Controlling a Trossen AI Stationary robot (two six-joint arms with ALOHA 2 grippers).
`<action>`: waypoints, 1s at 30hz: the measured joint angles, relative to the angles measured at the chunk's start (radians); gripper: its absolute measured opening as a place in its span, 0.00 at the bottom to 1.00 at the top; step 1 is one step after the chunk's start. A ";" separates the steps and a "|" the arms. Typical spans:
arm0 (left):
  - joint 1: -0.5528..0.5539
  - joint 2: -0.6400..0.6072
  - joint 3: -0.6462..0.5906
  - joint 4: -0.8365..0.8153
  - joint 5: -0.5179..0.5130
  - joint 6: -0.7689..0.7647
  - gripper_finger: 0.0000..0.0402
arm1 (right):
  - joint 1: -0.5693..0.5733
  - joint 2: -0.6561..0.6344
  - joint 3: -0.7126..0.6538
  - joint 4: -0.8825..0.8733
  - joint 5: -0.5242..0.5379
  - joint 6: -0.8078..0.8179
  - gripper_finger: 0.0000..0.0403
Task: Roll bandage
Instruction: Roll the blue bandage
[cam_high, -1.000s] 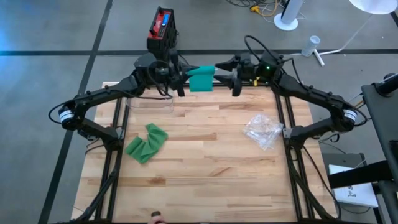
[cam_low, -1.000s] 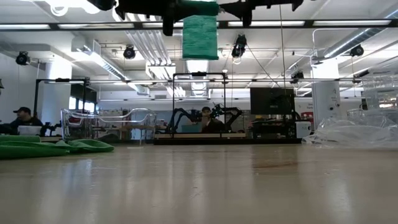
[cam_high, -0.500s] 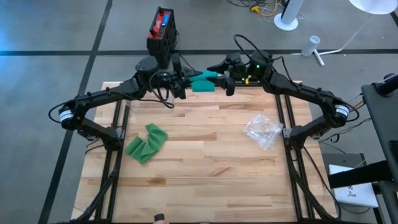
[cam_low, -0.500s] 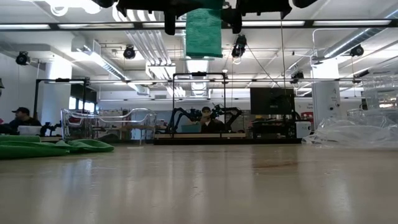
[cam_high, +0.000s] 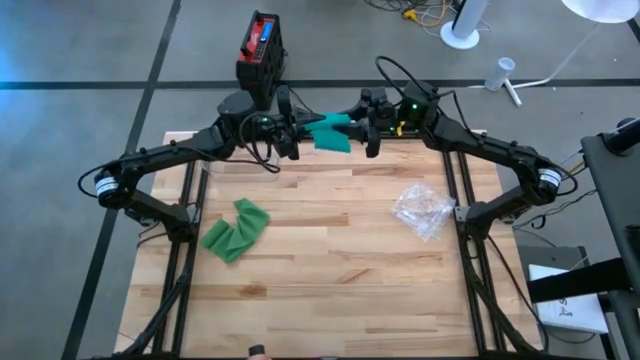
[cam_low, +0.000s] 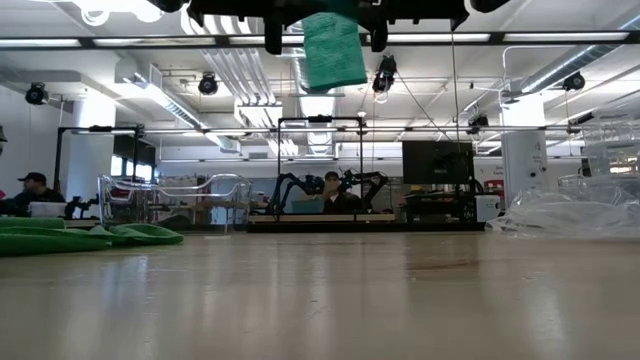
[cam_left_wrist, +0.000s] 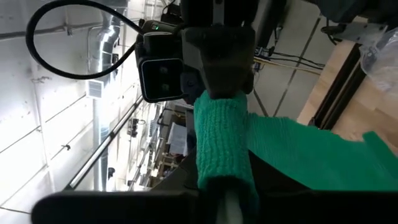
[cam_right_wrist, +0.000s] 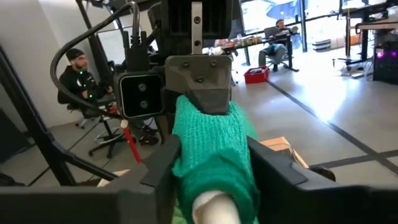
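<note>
A teal bandage (cam_high: 333, 138), partly wound into a roll (cam_left_wrist: 221, 149), hangs high over the table's far middle, between my two grippers. Its loose tail (cam_low: 333, 50) hangs below the roll. My left gripper (cam_high: 297, 133) comes from the left and is shut on one end of the roll. My right gripper (cam_high: 362, 133) comes from the right and is closing on the other end. The two grippers point level at each other. My left gripper holds the roll's left end (cam_right_wrist: 202, 115), pinched between its two fingers. It comes level from the table's left and lies along the roll. The roll is lifted clear, with the tail (cam_left_wrist: 311, 155) hanging slack below it. My right gripper has the roll's right end (cam_right_wrist: 211, 168) between its two fingers (cam_right_wrist: 163, 165), one on each side. It comes level from the table's right and lies along the roll. The roll lies level and clear of the table.
A second green bandage (cam_high: 235, 230) lies crumpled on the table's left part. A clear plastic bag (cam_high: 422, 210) lies at the right. A clear container (cam_high: 240, 165) stands at the far left. A red and black device (cam_high: 262, 45) sits on the floor beyond the far edge.
My right gripper has gone toward my left gripper and is closing on the roll's free end. The hanging tail has tipped a little and hangs slightly higher. My left gripper has rolled a little about its own line, still shut on the bandage.
</note>
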 joint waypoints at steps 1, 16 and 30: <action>0.000 0.000 0.000 0.000 0.000 -0.003 0.10 | 0.000 0.000 0.000 0.001 0.000 0.000 0.32; -0.012 -0.017 0.002 -0.044 -0.003 -0.562 0.29 | 0.002 -0.058 -0.001 -0.062 0.011 -0.272 0.07; -0.010 -0.020 0.043 -0.063 0.120 -1.062 0.79 | 0.016 -0.075 -0.012 -0.099 0.072 -0.562 0.07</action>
